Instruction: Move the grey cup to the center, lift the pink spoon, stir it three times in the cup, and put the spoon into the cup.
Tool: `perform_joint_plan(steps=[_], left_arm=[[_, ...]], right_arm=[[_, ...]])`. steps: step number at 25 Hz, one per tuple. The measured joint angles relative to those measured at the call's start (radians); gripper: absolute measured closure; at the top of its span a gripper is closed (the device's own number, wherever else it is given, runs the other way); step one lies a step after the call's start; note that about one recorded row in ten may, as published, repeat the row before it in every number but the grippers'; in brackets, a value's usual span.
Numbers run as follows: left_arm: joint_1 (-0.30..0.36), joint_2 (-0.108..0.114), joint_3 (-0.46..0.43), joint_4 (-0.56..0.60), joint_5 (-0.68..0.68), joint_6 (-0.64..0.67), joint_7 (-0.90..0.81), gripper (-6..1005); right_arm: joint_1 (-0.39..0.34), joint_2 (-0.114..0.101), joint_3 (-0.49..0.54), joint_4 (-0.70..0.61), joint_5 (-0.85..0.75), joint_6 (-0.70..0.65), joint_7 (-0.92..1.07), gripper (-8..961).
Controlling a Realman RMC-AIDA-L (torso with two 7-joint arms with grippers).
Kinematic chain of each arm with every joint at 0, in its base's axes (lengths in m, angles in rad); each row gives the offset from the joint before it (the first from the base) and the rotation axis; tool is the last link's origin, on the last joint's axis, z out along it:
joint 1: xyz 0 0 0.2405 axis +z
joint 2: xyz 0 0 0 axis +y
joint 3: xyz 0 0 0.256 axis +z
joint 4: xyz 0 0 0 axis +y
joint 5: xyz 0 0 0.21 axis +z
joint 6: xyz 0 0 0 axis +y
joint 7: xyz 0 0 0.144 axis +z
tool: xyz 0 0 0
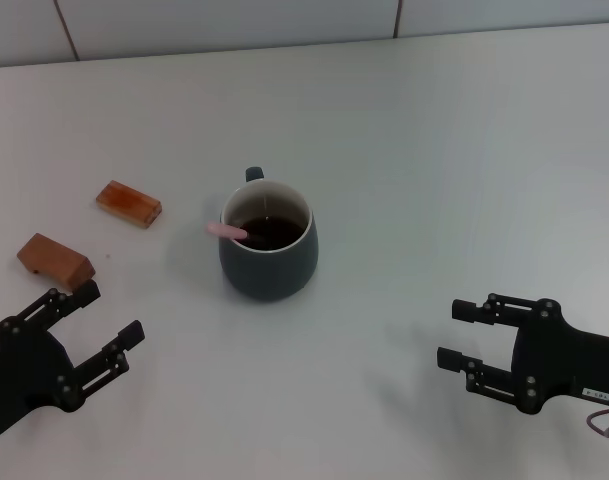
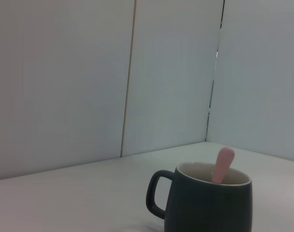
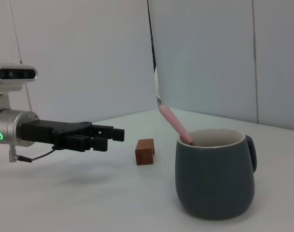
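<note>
While both grippers, left (image 1: 96, 325) and right (image 1: 461, 335), hover open and empty at the near table (image 1: 434, 150) edge, the spoon (image 1: 227, 231) stands in the cup (image 1: 269, 243) mid-table

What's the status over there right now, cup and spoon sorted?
Left gripper and right gripper open, empty, low either side. Pink spoon stands in grey cup, mid-table. Two wooden blocks left of the cup, nothing blocking.
</note>
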Motion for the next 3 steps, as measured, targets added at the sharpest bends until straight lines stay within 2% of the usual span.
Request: perform_joint_plan(steps=[3], left_arm=[[0.0, -0.001, 0.0, 0.0, 0.0, 0.0, 0.001, 263]], right_arm=[[0.0, 0.0, -0.001, 0.001, 0.0, 0.0, 0.0, 351]])
